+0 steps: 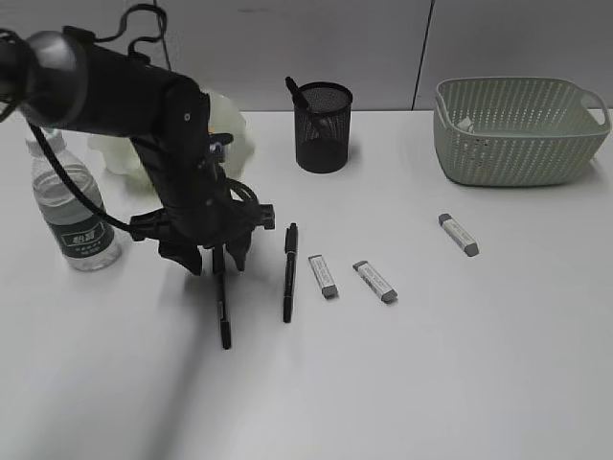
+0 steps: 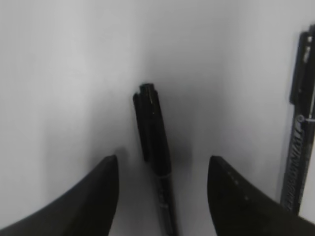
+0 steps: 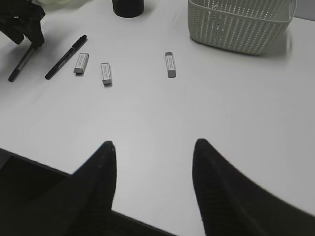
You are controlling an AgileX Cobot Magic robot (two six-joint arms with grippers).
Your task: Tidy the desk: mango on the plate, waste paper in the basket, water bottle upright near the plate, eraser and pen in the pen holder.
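Black pen (image 2: 156, 162): lies flat on the desk (image 1: 460, 364), forward of the pen holder (image 1: 323, 126), between my left pincer's (image 2: 162, 196) spread, untouching jaws. Judged light, stiff, slick; take mid-barrel. Right pincer (image 3: 153, 167): released, empty, well apart from holder

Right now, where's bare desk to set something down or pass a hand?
Free: the whole near half of the desk, in front of the erasers, and the strip between the pen holder and basket. Crowded: left-centre, where the left end effector straddles a pen beside a second pen.
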